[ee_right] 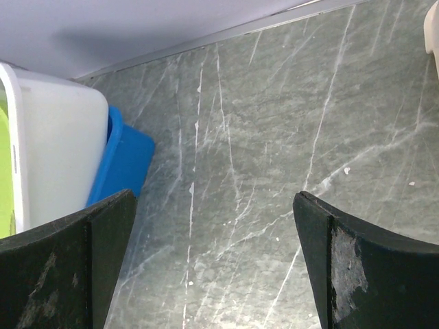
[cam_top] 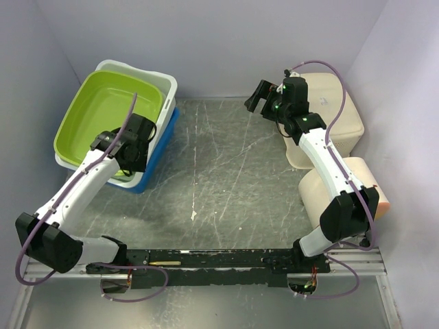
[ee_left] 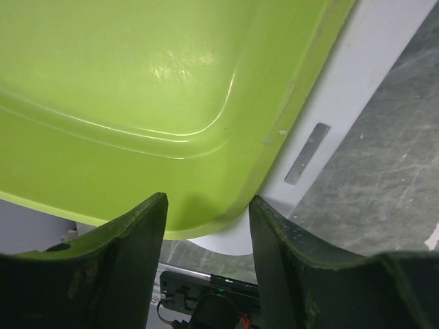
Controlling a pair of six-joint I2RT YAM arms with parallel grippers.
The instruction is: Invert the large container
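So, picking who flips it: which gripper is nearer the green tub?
Left. The left gripper sits at the green tub, over its near rim; the right gripper hangs across the table.

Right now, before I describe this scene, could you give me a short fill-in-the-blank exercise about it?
The green tub sits ___ the white tub.
The left gripper is ___, at the green tub's corner.
The right gripper, over the table, holds ___.
Missing words: inside; open; nothing.

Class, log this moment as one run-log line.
left gripper: open, at rim of lime-green plastic tub | tub: upright | right gripper: open, above grey table
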